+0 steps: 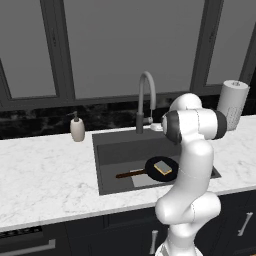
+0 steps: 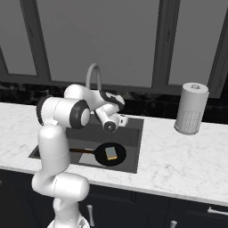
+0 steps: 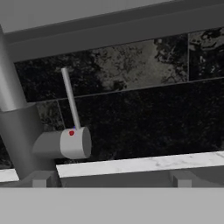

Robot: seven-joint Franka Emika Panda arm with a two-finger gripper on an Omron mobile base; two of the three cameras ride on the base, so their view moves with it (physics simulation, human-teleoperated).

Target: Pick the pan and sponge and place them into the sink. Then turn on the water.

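The flat round black frying pan (image 1: 161, 168) is seen lying on the bottom of the dark grey rectangular sink (image 1: 115, 145), with the small yellow sponge (image 1: 163, 167) resting on it; placement is judged done.

The tall grey gooseneck faucet (image 1: 145, 100) shows no stream.

In the hand view the thin grey lever (image 3: 71, 103) stands nearly upright, long axis vertical, above the cylindrical valve body (image 3: 70, 143), left of the view's centre and ahead of the gripper. The coming move is judged a leftward shift.

The gripper's state cannot be told.

White arm (image 1: 192, 165), rounded glossy segments, dark joint bands (near-black), bulbous base
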